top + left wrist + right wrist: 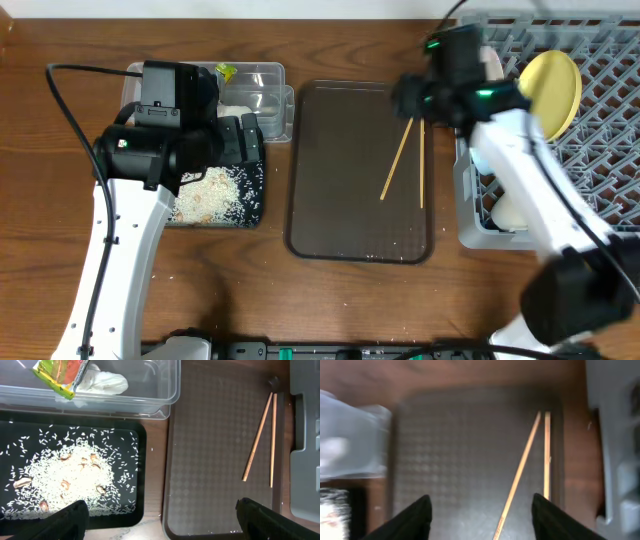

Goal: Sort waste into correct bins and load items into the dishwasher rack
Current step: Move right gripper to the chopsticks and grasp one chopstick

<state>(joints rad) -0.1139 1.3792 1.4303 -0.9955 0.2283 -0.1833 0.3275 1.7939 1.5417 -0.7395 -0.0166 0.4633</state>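
We observe both grippers spread, holding nothing. The right gripper (pixel 480 505) hovers over the chopsticks (pixel 398 160), which lie at 2 o'clock on the serving tray (pixel 340 210). The left gripper (pixel 161 507) hangs at the upper right of the black tray (pixel 142 485), which contains rice (pixel 75 472).

Even bright light, right wrist view blurred

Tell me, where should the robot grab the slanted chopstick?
Grab the slanted chopstick near its end nearest the robot, probably, from straight above, jaws across its thin width. It lies flat on the brown tray, and down there it's farthest from the other chopstick.
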